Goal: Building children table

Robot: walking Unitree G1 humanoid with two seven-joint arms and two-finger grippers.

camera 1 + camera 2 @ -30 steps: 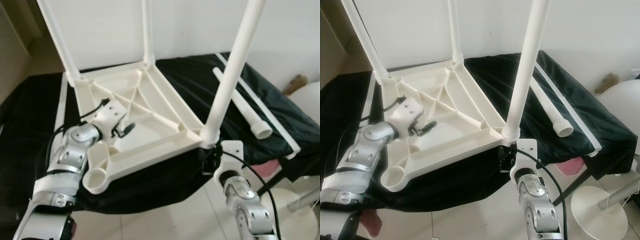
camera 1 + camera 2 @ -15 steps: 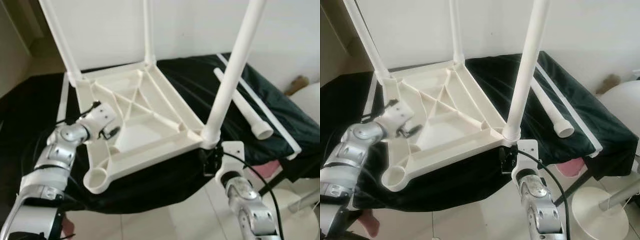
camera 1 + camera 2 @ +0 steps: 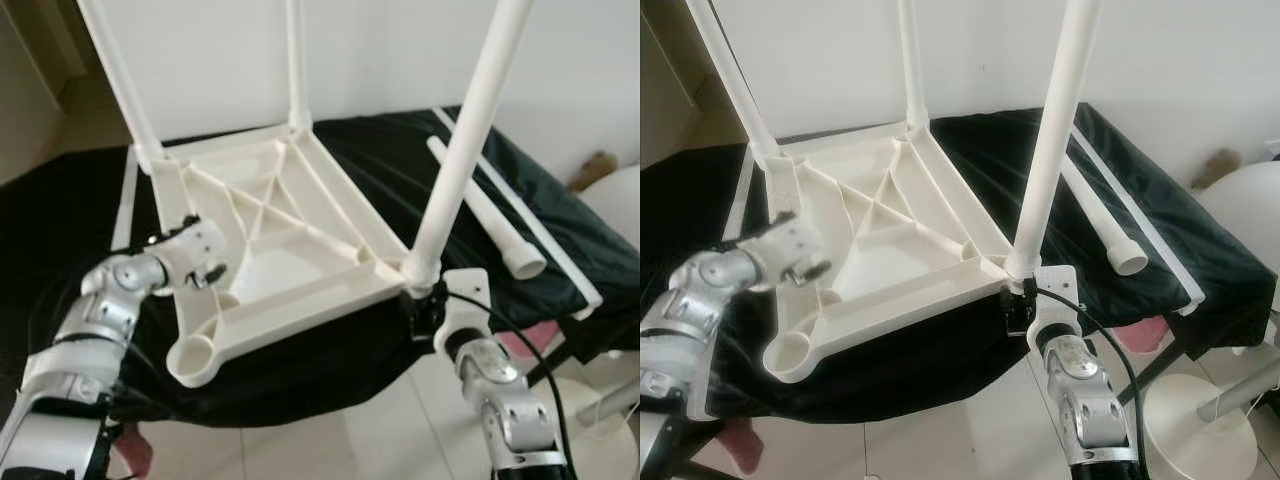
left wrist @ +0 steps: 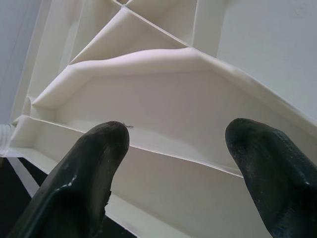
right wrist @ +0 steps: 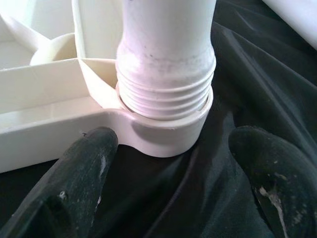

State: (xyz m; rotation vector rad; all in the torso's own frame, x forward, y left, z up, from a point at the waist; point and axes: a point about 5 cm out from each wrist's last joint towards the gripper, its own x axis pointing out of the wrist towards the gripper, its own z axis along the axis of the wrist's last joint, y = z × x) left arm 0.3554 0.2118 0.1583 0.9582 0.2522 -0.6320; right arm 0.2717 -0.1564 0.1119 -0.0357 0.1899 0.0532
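Children's table: white ribbed plastic tabletop, lying upside down on a black cloth-covered surface, its near edge within the near edge of the cloth. Three white plastic tubular legs stand in corner sockets: far left, far middle and near right. The near left socket is vacant. One loose white tubular leg lies on the cloth to the right, well apart from the tabletop, beside a long white strip. Left end effector: fingers spread, holding nothing, hovering over the ribbed left rim of the tabletop. Right end effector: fingers spread, empty, poised either side of the near right socket collar. Condition notes: in the right wrist view several screw threads of the near right leg stand exposed above the collar, so that leg appears not fully seated. Risks, judged: a push against that tall leg could lever it loose or tilt it; pressing down on the near edge could tip or slide the tabletop off the slippery cloth; the loose leg is round and could roll off the right edge if the cloth is tugged.
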